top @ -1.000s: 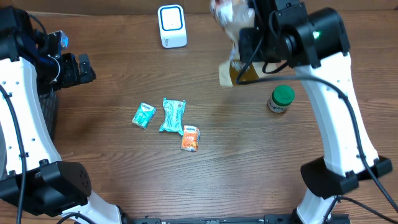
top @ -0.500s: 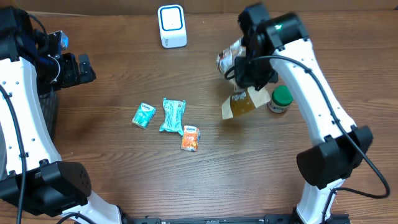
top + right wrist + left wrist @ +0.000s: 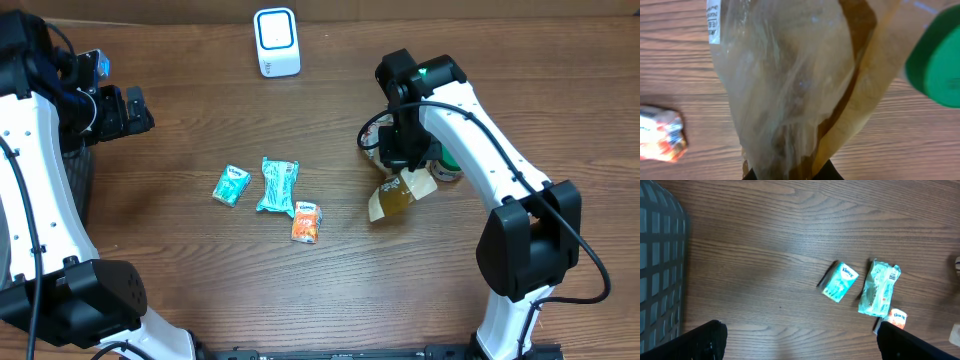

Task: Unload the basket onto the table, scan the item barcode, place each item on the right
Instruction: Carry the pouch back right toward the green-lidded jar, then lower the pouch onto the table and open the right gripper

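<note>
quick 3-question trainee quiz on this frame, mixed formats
1. True or false: the right end effector is shut on the plastic bag.
2. Which lies nearest the orange packet? A) white scanner B) long teal packet C) green-lidded jar
3. Fill in: the left end effector is ____.
Key: 1 true; 2 B; 3 open.

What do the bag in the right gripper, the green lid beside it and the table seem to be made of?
Bag: thin clear plastic film, glossy and wrinkled, with a tan backing that looks like kraft paper.
Green lid: probably plastic, with a smooth and even colour and little shine.
Table: brown wood grain, which may be laminate; the pictures cannot settle it.
</note>
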Robot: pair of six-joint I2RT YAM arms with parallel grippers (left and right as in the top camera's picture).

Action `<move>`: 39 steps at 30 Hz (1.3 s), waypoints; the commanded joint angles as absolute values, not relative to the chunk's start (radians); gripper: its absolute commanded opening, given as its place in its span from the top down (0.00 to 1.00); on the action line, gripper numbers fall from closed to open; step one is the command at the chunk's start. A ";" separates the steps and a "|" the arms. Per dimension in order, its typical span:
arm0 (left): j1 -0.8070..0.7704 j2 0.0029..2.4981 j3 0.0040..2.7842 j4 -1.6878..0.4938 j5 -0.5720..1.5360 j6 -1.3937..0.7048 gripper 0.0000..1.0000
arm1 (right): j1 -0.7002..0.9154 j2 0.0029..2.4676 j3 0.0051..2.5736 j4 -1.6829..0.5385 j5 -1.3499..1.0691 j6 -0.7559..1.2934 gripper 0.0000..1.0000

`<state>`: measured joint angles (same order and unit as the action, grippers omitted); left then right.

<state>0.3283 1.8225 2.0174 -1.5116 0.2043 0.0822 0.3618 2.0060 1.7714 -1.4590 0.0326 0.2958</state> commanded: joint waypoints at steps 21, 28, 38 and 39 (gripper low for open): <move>0.332 1.819 2.022 -1.510 0.202 0.098 0.00 | 0.278 2.006 1.767 -1.509 0.166 0.315 0.84; 0.332 1.819 2.022 -1.510 0.202 0.098 0.00 | 0.278 2.005 1.771 -1.514 0.202 0.307 0.56; 0.332 1.819 2.022 -1.510 0.202 0.098 0.00 | 0.287 2.005 1.972 -1.584 0.155 0.306 0.55; 0.332 1.819 2.022 -1.510 0.202 0.098 0.00 | 0.290 2.005 1.985 -1.584 0.132 0.305 0.56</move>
<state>0.3283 1.8225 2.0174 -1.5112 0.2043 0.0822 0.2813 2.0068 1.9079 -1.5841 0.1818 0.3065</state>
